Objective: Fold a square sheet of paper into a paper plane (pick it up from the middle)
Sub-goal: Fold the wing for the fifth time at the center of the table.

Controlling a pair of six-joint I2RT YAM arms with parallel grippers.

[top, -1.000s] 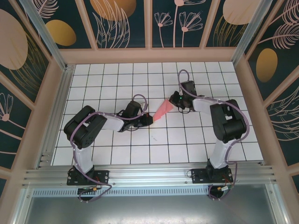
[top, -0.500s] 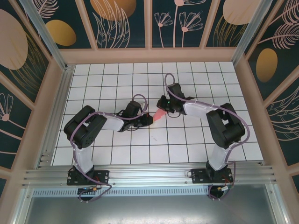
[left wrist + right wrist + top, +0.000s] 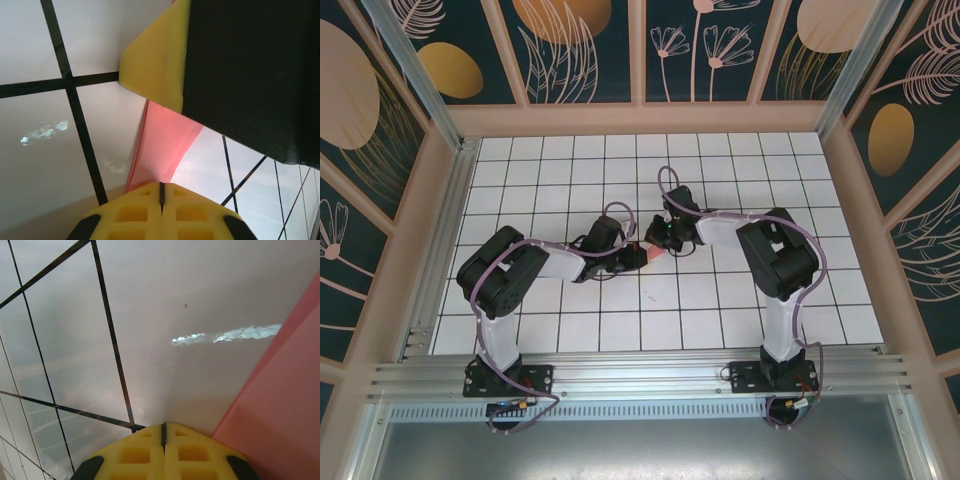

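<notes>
Since a second ago, my right gripper [image 3: 661, 243] has slid along the pink-red folded paper plane [image 3: 162, 144] toward my left gripper [image 3: 640, 257], so less paper shows now. Both grippers are closed. The left one pinches the plane's tip. The plane's long side runs between them, mid white grid table [image 3: 570, 320], just beside the right one.

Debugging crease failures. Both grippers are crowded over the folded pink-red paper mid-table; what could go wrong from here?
1. Collision: a yellow pad of the right gripper sits just ahead of the shut left gripper.
2. Crumpling or slipping: the folded pink-red paper lies between them on the glossy white gridded table; a sideways push could buckle or skid it.
</notes>
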